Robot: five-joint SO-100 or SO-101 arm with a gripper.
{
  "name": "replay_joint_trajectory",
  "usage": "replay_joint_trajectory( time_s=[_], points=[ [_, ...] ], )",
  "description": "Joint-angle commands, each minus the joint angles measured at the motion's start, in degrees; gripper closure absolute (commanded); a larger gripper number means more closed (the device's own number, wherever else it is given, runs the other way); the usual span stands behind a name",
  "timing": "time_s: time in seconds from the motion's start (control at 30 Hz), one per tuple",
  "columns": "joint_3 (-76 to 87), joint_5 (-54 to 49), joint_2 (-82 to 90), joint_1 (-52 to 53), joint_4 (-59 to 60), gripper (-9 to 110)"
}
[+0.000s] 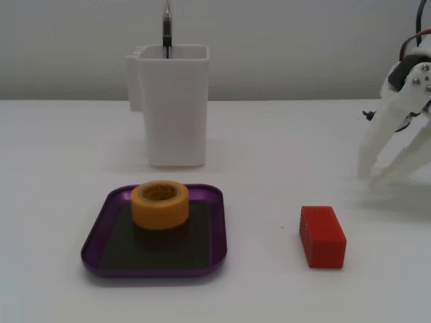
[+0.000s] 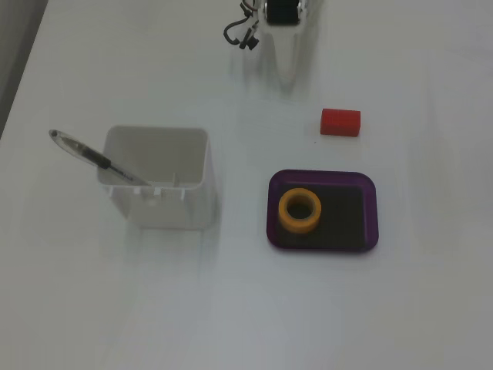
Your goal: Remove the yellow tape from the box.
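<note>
The yellow tape [image 1: 159, 204] is a thick ring lying flat in the back middle part of the box [image 1: 214, 249], a shallow purple tray with a dark bottom. From above, the yellow tape [image 2: 300, 210] sits in the left half of the box [image 2: 370, 212]. My white gripper [image 1: 370, 180] is far to the right, tips down near the table, its fingertips close together and holding nothing. In the view from above, the gripper [image 2: 286, 75] points down from the top edge, well away from the tray.
A red ribbed block [image 1: 322, 236] lies on the table between the gripper and the tray; from above, the red block [image 2: 340, 122] is just beyond the tray. A tall white container [image 1: 172, 104] holding a pen [image 2: 91, 157] stands behind the tray.
</note>
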Motion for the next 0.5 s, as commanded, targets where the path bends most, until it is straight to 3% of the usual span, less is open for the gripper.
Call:
replay_joint_trajectory(
  time_s=[0.0, 0.23, 0.47],
  points=[
    [-8.3, -0.4, 3.3, 0.4, -1.1, 102],
    [-17.1, -1.1, 0.9, 0.4, -0.8, 102],
    [-28.2, -13.9, -22.2, -0.4, -0.2, 98]
  ],
)
